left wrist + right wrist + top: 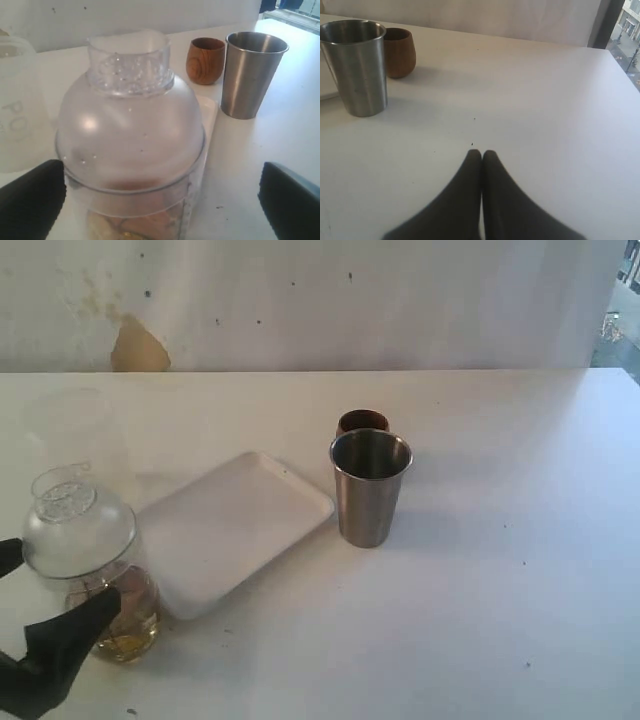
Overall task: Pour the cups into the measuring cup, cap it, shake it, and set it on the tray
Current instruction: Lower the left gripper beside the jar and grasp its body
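The clear measuring cup [125, 615] stands at the front left of the table, beside the white tray [235, 530]. A domed clear lid [78, 530] caps it, and brownish-yellow contents lie at its bottom [145, 225]. My left gripper [45, 595] is open with the cup between its black fingers [30, 200]. One finger is close against the cup's side and the other stands well off. The steel tumbler [369, 488] is upright just right of the tray, with the brown wooden cup [362, 422] right behind it. My right gripper [481, 152] is shut on nothing, low over bare table, to the right of the tumbler [359, 70].
A frosted translucent cup with faint lettering [15, 115] stands behind the measuring cup at the far left. The wall runs along the table's back edge. A window shows at the far right [627, 30].
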Robot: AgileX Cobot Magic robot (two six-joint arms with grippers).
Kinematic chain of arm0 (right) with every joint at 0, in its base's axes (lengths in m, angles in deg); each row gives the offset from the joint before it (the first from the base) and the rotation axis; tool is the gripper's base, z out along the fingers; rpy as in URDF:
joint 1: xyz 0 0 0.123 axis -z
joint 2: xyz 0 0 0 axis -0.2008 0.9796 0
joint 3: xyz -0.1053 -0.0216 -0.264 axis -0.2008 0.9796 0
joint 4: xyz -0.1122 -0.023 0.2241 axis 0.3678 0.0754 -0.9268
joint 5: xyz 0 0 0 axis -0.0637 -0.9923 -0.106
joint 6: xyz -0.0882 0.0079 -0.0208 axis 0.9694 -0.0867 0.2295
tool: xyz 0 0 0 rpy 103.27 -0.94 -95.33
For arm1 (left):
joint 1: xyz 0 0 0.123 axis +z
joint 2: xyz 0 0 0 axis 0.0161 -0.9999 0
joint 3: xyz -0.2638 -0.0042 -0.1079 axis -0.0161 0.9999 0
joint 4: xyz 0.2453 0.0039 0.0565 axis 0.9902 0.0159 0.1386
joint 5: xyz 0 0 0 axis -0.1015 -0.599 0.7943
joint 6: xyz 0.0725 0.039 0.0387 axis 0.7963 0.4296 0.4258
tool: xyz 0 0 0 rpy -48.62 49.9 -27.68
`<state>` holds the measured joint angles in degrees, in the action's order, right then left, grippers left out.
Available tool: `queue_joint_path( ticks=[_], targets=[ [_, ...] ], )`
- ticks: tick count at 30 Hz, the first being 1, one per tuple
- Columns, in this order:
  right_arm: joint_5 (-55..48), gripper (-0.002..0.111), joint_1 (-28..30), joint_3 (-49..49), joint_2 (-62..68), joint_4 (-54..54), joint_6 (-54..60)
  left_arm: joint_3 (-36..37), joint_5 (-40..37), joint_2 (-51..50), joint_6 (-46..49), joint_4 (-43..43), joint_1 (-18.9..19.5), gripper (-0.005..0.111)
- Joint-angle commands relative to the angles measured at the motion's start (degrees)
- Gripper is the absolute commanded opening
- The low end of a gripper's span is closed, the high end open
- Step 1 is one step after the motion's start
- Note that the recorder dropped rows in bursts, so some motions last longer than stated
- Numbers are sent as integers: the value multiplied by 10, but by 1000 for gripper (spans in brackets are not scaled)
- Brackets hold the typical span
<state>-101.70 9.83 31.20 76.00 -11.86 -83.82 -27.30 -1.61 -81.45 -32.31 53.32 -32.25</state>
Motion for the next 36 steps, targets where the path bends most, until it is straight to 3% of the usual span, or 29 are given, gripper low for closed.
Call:
queue_joint_path(
  ticks=[1, 7, 13, 19, 36],
  targets=[
    [2, 0, 1, 2, -4, 0, -3, 3, 76, -82, -12, 4, -3, 105],
    [2, 0, 1, 2, -4, 0, -3, 3, 97, -114, -4, -19, -3, 105],
    [2, 0, 1, 2, -4, 0, -3, 3, 132, -156, 52, -113, -3, 105],
    [2, 0, 1, 2, -4, 0, -3, 3, 191, -226, 44, -80, -3, 105],
    [2, 0, 1, 2, -4, 0, -13, 3, 357, -366, 4, -91, -3, 105]
  ],
)
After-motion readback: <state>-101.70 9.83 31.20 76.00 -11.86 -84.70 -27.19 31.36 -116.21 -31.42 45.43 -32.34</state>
